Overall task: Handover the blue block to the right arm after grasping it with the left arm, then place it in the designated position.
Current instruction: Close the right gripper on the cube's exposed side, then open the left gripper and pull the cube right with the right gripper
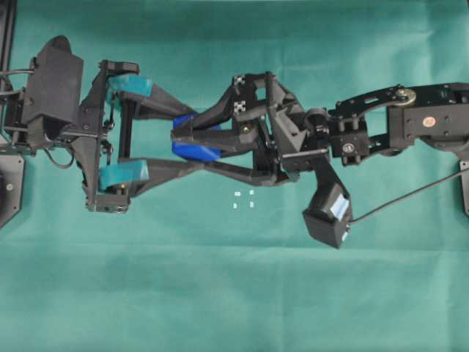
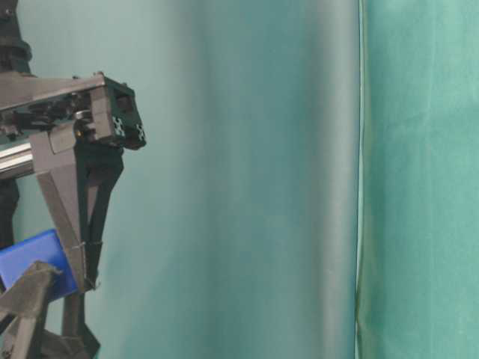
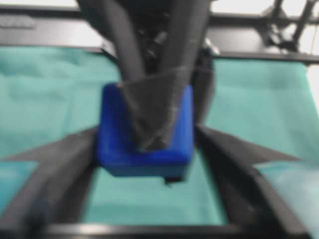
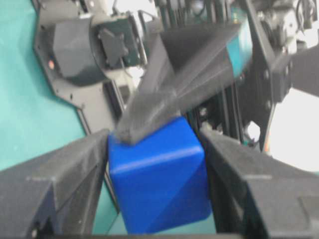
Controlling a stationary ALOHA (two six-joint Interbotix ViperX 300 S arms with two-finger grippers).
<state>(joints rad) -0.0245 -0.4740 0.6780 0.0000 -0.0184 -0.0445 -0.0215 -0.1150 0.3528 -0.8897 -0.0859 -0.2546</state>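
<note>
Between matte black right pincer (image 4: pixel 154 184) fingers: glossy, round-edged blue block (image 4: pixel 157 174).

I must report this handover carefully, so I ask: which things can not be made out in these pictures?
- Overhead view: the right tool covers most of the blue block, so its faces are hidden.
- Table-level view: the left edge cuts off the block and both tools.
- Left wrist view: blur hides whether the left tool touches the block.
- Overhead view: the marks of the designated position are too small for detail.
</note>
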